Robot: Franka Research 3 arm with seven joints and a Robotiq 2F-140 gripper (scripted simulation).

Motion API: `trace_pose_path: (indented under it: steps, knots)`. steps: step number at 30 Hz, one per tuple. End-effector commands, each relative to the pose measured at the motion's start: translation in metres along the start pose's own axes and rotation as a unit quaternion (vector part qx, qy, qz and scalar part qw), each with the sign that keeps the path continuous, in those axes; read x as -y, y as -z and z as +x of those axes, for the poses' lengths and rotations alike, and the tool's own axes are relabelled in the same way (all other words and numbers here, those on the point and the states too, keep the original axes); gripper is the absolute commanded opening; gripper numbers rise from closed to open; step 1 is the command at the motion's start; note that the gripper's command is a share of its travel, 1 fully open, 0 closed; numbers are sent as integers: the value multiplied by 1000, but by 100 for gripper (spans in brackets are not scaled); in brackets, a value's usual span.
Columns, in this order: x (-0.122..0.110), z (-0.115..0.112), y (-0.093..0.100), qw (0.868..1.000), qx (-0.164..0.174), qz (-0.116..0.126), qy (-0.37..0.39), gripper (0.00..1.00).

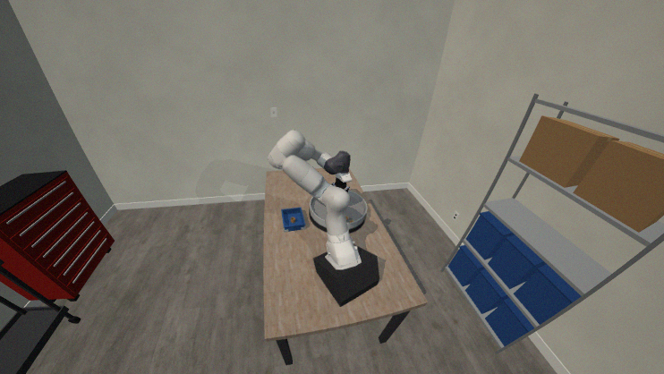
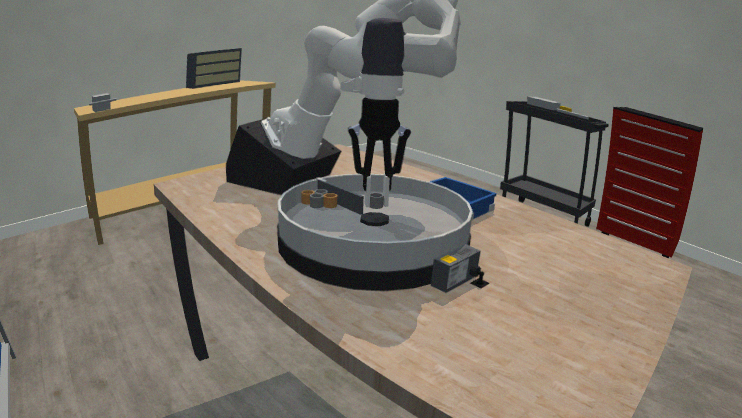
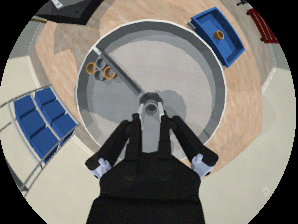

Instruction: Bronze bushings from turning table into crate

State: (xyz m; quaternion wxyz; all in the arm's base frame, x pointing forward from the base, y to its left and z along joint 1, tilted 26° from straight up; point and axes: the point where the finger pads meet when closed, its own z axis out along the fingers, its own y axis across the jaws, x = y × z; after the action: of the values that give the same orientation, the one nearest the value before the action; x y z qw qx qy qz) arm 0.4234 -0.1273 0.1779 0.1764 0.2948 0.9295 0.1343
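End effector (image 1: pixel 341 188) (image 2: pixel 376 200) (image 3: pixel 151 108) points down inside the turning table (image 1: pixel 317 213) (image 2: pixel 363 254) (image 3: pixel 219 95), fingers partway closed, a narrow gap between them, gripping one steel bushing (image 2: pixel 376 200) (image 3: pixel 150 112). Held piece is upright, near the dark centre hub (image 2: pixel 374 219) (image 3: pixel 149 95); cannot tell if its underside touches the turning table floor.

Four more bushings stand grouped on the other side of the divider (image 2: pixel 342 195) (image 3: pixel 120 70): two bronze, two steel. First bronze bushing (image 2: pixel 307 196) (image 3: pixel 88 71) is on the outer side of the group, second bronze bushing (image 2: pixel 330 200) (image 3: pixel 107 76) on the side nearer the hub. Steel ones, front steel bushing (image 2: pixel 317 200) (image 3: pixel 99 75) and rear steel bushing (image 2: pixel 320 192) (image 3: pixel 101 62), sit between them, all close together. Top view too small to sort them.

Blue crate (image 1: pixel 293 227) (image 2: pixel 482 206) (image 3: pixel 227 50) sits beside the turning table on the wooden surface (image 1: pixel 297 287) (image 2: pixel 560 290) (image 3: pixel 247 100), with one bronze bushing (image 1: pixel 293 219) (image 3: pixel 219 35) inside. Two bronze still to be crated. Grey control box (image 2: pixel 450 270) is at the turning table's edge. Arm stands on a black base (image 1: pixel 345 285) (image 2: pixel 254 166) (image 3: pixel 65 12) on the same surface.
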Motion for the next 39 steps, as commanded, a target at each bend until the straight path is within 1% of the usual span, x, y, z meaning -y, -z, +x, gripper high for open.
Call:
trace_pose_path:
  steps: [1,13,39]
  knots:
    - [2,-5,-5,1000,7,2,3,0]
    - [2,-5,-16,1000,7,2,3,0]
    - [2,-5,-16,1000,7,2,3,0]
